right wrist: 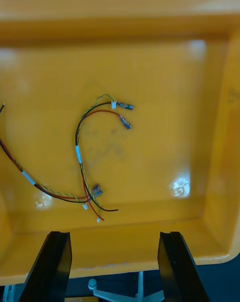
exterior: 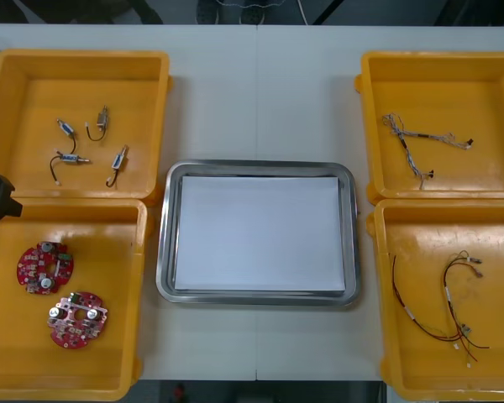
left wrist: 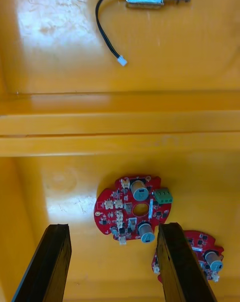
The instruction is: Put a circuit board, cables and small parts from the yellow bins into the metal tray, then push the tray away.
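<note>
Front camera looks steeply down on the whole table (exterior: 260, 92); wrist cameras hover close over its near bins (exterior: 8, 361).

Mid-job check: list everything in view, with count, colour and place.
Yellow bins: four, yellow, two at each side.
Metal tray: one, white inside, between them.
Circuit boards: two, red, near left bin.
Small metal parts: four, silvery, far left bin.
Twisted cable: one bundle, blue and white, far right bin.
Red and yellow cables: about two, near right bin.
Left gripper: one, black, open, by the left bins.
Right gripper: one, black, open, by the near right bin.
</note>
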